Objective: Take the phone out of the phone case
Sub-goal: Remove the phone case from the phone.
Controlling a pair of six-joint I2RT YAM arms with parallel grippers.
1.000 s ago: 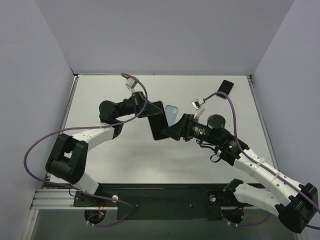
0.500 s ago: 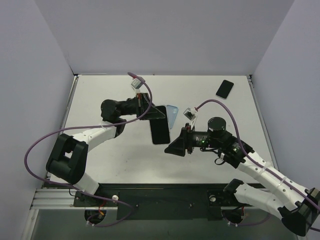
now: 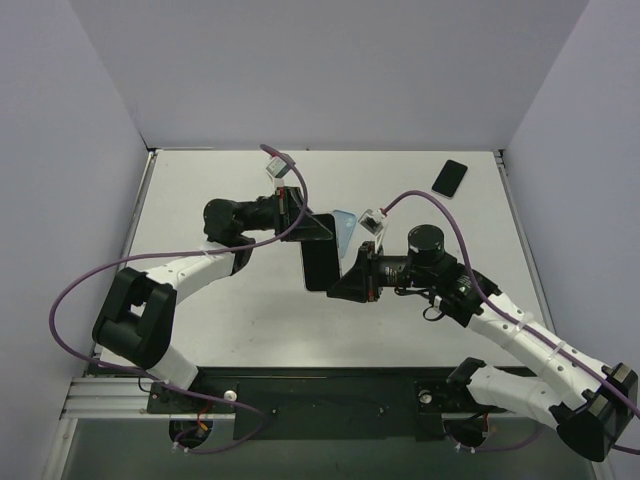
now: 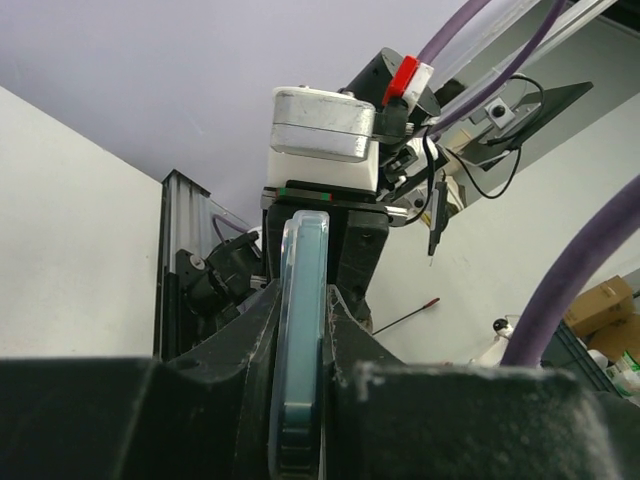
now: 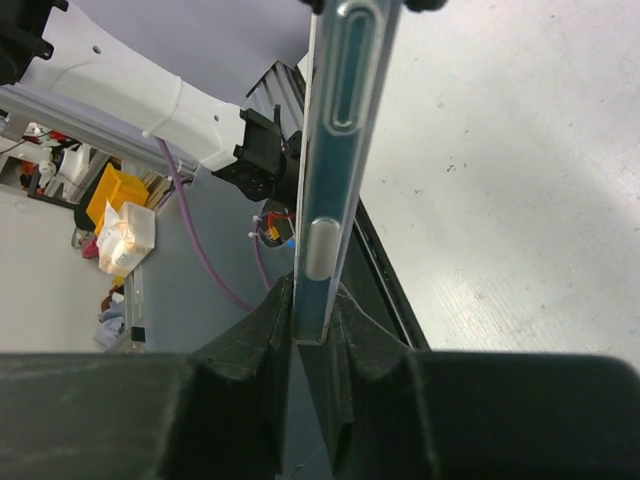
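Phone case [image 5: 340, 120] buttons [image 5: 321, 248]: right wrist view only

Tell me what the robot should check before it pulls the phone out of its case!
1. The left gripper is shut on the case: ok.
2. The right gripper is shut on the phone at its edge: ok.
3. Both are held up off the table: ok.
4. The phone is already loose in the case: cannot tell.
5. The second phone in the far corner is out of the way: ok.
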